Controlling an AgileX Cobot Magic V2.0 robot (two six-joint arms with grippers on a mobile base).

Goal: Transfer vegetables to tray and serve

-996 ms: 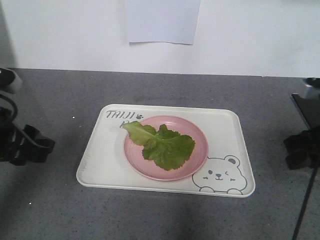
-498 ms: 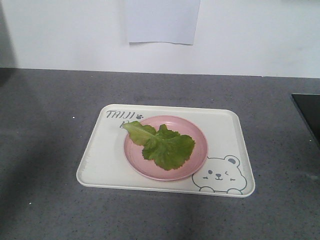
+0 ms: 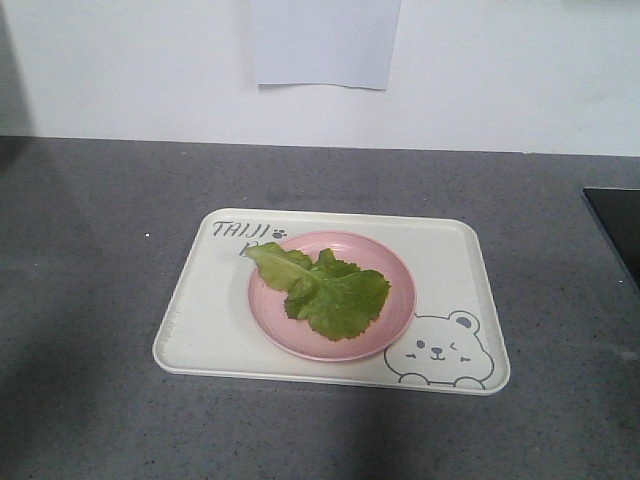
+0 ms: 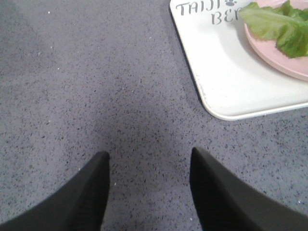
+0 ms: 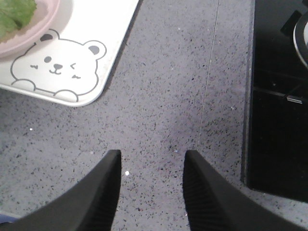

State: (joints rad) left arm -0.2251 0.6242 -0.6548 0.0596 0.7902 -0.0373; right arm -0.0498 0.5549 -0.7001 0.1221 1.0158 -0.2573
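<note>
The green frilly lettuce leaf, the vegetables (image 3: pixel 325 288), lies on a round pink plate (image 3: pixel 395 315) that stands on the cream-white tray (image 3: pixel 200 310) with the bear drawing. In the left wrist view the tray's near-left corner (image 4: pixel 226 91), the plate (image 4: pixel 284 60) and the vegetables (image 4: pixel 276 24) show at top right. My left gripper (image 4: pixel 149 159) is open over bare countertop, left of the tray. My right gripper (image 5: pixel 151 156) is open over countertop, right of the tray's bear corner (image 5: pixel 67 62). Neither gripper shows in the front view.
The grey speckled countertop (image 3: pixel 100 200) runs around the tray. A black cooktop (image 5: pixel 279 96) lies at the right edge, close to my right gripper, and shows as a dark corner (image 3: pixel 615 215) in the front view. A white wall with a sheet of paper (image 3: pixel 325 45) stands behind.
Two seconds ago both arms showed at the left and right edges of the front view; they have since withdrawn out of it. Tray, plate and leaf have not moved.
</note>
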